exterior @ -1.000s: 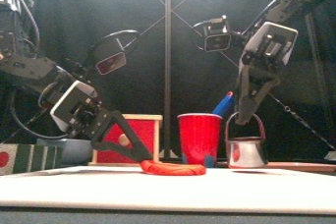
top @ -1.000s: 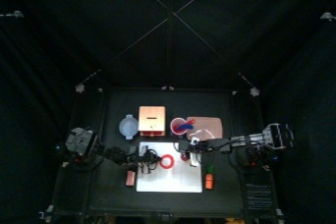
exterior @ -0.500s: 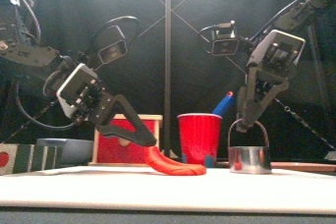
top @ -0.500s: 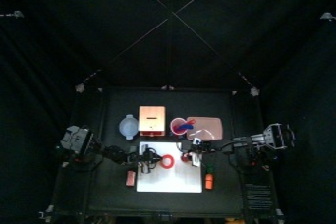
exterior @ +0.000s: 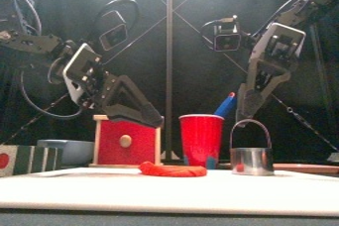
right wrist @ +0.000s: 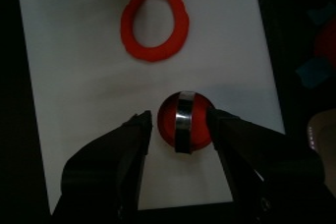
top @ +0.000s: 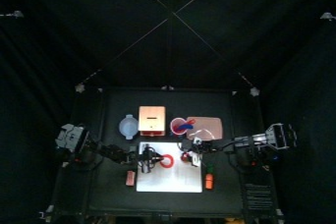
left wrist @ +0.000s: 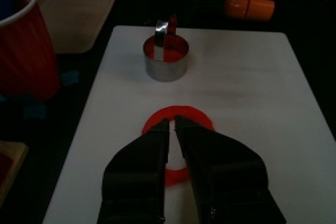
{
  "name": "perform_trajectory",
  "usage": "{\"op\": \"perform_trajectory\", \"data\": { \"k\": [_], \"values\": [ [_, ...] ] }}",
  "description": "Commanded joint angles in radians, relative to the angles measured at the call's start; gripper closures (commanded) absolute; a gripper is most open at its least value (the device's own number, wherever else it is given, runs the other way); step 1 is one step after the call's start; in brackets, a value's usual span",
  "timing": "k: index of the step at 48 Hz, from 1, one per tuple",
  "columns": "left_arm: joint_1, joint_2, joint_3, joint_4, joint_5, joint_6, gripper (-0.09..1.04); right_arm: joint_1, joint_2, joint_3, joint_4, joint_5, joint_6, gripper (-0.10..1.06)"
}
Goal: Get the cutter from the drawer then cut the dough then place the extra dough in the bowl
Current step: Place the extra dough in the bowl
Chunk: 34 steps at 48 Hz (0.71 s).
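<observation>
Your right end effector [exterior: 248,114] hangs just over the cutter [exterior: 252,158]. The right wrist view shows its jaws spread, one on each side of the cutter, and neither touches it. The cutter stands upright on the right part of the white cutting board [top: 178,183] with its wire handle raised. Looking down into it, you can see red filling its inside.

Your left end effector [left wrist: 174,130] is lifted clear of the board, above the dough ring [exterior: 173,169]. Its jaws are pressed almost together, with only a thin slit between them, and they hold nothing. The ring lies flat on the middle of the board, apart from the cutter, with an open hole in its middle.

Behind the board, the wooden box [exterior: 126,141] shows its red drawer front. The blue-grey bowl [exterior: 66,152] sits just to its left. The red cup [exterior: 201,139] stands between the box and the cutter as you look from the front, and a blue knife [exterior: 225,102] sticks out of its top. An orange toy [left wrist: 250,7] lies on the tabletop [top: 157,204] just past the board's right end.
</observation>
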Motion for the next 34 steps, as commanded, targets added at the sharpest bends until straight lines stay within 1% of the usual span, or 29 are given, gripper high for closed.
{"op": "perform_trajectory", "data": {
  "k": [1,7,17,22,34],
  "values": [
    [0.044,0.026,-0.023,0.031,0.009,0.021,0.36,-0.002,-0.037,-0.029,-0.003,-0.035,-0.003,0.14],
    [0.081,0.069,-0.069,0.048,0.069,0.100,0.32,-0.002,-0.041,-0.029,0.006,-0.089,-0.002,0.14],
    [0.098,0.091,-0.152,0.046,0.202,0.213,0.19,0.005,-0.041,-0.015,0.021,-0.173,-0.002,0.14],
    [0.107,0.097,-0.170,0.043,0.245,0.230,0.16,0.006,-0.041,-0.011,0.028,-0.189,-0.002,0.13],
    [0.126,0.106,-0.179,0.037,0.290,0.227,0.16,0.006,-0.041,0.003,0.029,-0.206,-0.002,0.13]
  ]
}}
